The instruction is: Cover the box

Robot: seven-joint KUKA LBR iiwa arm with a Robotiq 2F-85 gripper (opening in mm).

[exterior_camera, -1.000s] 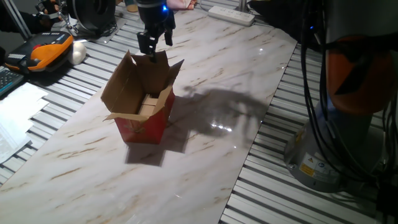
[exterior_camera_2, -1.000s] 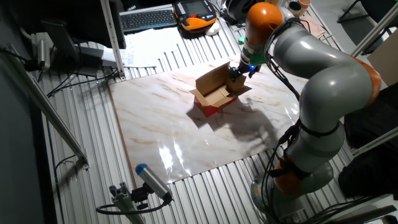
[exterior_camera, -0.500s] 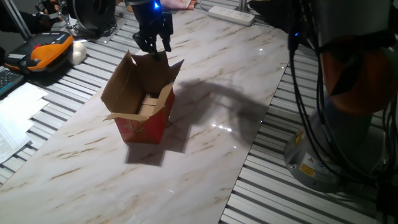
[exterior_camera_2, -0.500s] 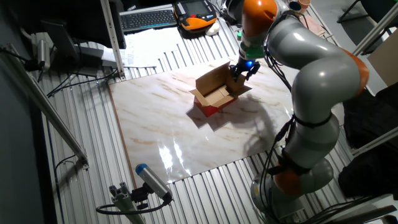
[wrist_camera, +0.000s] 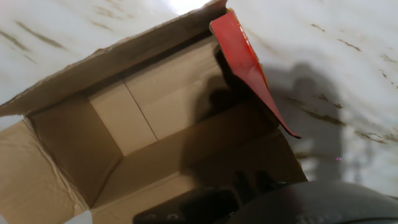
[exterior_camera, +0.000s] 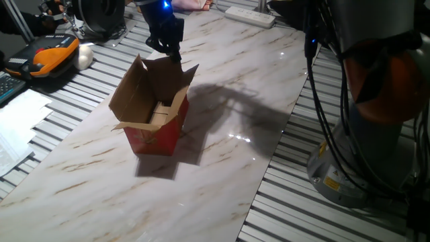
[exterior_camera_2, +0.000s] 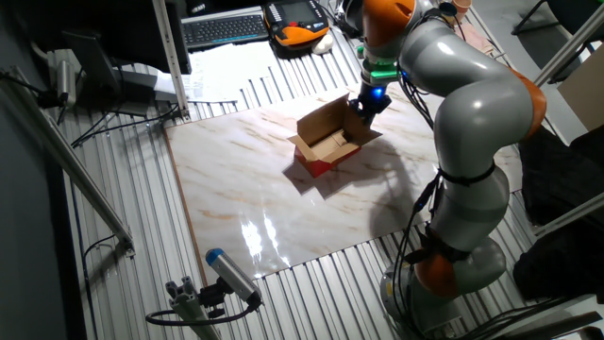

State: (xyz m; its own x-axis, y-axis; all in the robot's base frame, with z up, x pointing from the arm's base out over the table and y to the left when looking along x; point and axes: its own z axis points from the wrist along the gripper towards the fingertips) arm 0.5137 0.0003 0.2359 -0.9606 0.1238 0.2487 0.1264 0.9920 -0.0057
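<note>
One fixed view shows, at the far left off the bench, white papers [exterior_camera: 20, 121] on the slatted surface and an orange and black device [exterior_camera: 50, 57] with a pale round object [exterior_camera: 84, 58] just beside it. On the marble bench [exterior_camera: 222, 168], toward its left half and nearer the far end, stands the box [exterior_camera: 156, 121], red outside, brown inside, its top uncovered. The left flap leans outward and up; the far flap stands nearly upright. The gripper [exterior_camera: 168, 48] hangs at the top edge of that far flap, a blue light lit above it. Its fingers are dark and bunched together in this view; I cannot tell how far apart they are or whether they pinch the flap. A white power strip [exterior_camera: 250, 16] lies at the bench's far edge. The arm's base [exterior_camera: 363, 161] stands off the right edge with black cables [exterior_camera: 322, 101] hanging down.

The other fixed view shows a keyboard [exterior_camera_2: 225, 28] off the far left corner, the box [exterior_camera_2: 328, 146] near the bench's far edge, and the gripper [exterior_camera_2: 364, 104] at the box's right flap, the grey and orange arm [exterior_camera_2: 472, 94] arching over to the right.

The hand view looks down into the brown interior of the box [wrist_camera: 143, 124]; one red-faced flap [wrist_camera: 245, 65] stands up on the right, with marble beyond it.
</note>
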